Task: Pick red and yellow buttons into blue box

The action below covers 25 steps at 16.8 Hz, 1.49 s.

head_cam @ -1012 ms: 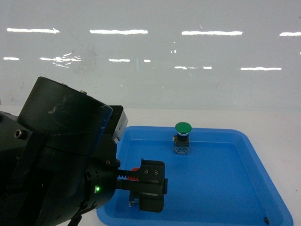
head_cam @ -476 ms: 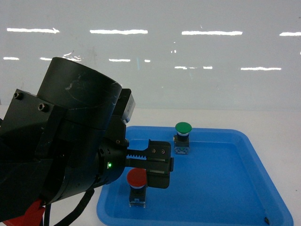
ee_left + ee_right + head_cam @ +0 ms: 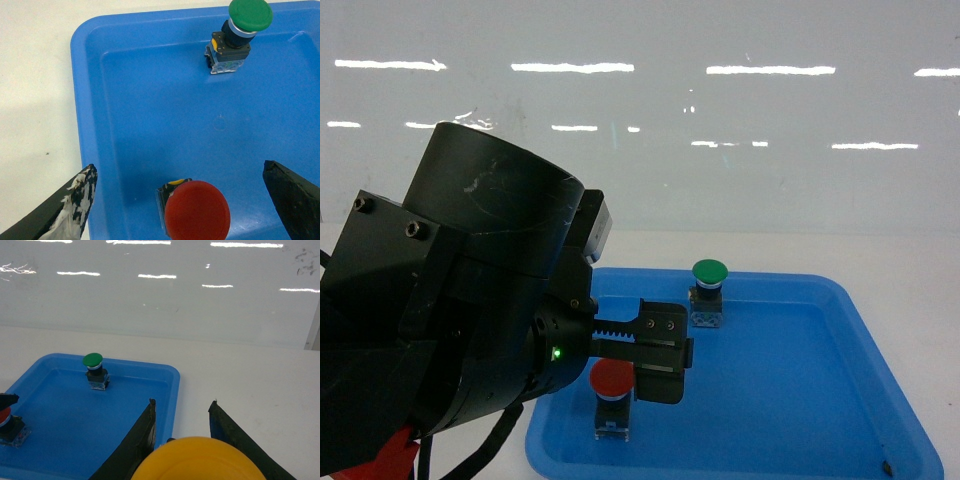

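In the head view the left arm fills the lower left, its dark housing close to the camera, and the left gripper (image 3: 658, 355) hangs over the near left part of the blue box (image 3: 800, 400), which rests on the white bench (image 3: 910, 260). The red button (image 3: 610, 378) stands upright on the box floor just below and left of the gripper, its clear body under the cap, not touched by either finger as far as this view shows. A green button (image 3: 709, 272) stands upright near the far wall of the box, well apart from the red one. In the left wrist view the jaws are spread wide: one worn black finger (image 3: 65, 210) sits at the lower left over the box rim and the bench, the other at the lower right over the box floor, and the red button (image 3: 196, 211) lies between them near the bottom edge, free of both. The green button (image 3: 250, 14) shows at the top of the box. In the right wrist view the right gripper (image 3: 182, 440) is off the box over the bench, its jaws pinching the yellow button (image 3: 197, 460), whose round cap bulges between the two dark fingers at the bottom edge. The blue box (image 3: 172, 385) lies to the left with the green button (image 3: 93, 360) and the red button (image 3: 4, 415) inside.
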Tool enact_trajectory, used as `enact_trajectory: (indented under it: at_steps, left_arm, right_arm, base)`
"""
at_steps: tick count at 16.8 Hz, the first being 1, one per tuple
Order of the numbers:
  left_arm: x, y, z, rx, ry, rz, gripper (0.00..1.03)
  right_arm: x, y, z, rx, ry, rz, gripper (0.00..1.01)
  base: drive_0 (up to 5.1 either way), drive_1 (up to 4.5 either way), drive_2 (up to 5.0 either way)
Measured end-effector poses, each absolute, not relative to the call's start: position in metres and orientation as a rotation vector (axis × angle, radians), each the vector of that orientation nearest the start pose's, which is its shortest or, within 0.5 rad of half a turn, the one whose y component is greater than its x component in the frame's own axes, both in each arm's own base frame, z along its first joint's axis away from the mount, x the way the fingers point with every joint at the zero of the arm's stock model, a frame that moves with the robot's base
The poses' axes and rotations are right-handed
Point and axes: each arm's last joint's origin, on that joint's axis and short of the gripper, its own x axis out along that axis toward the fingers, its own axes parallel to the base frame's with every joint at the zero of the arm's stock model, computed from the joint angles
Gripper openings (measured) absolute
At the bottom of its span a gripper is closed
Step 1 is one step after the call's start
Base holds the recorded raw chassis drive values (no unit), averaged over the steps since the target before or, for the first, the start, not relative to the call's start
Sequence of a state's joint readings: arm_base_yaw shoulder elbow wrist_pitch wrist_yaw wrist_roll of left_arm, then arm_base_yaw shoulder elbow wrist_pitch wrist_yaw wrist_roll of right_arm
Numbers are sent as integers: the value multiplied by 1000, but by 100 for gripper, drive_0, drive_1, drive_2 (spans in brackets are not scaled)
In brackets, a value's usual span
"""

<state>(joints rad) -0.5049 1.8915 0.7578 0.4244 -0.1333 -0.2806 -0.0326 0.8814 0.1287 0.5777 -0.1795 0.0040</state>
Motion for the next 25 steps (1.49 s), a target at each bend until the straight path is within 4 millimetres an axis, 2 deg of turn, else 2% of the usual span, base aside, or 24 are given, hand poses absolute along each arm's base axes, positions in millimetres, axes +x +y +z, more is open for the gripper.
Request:
enact_trajectory:
  at_steps: [10, 16, 25]
  left_arm:
    - [295, -159, 95, -45, 715, -259, 98]
    - [304, -167, 97, -69, 715, -299, 98]
    - [311, -182, 60, 18, 805, -309, 98]
  right_arm:
    - [167, 0, 167, 23, 174, 147, 29]
    - [167, 0, 167, 23, 174, 147, 29]
    - [167, 0, 167, 22, 174, 146, 29]
  base:
    - [0, 0, 0]
    - [0, 0, 0]
    - [0, 0, 0]
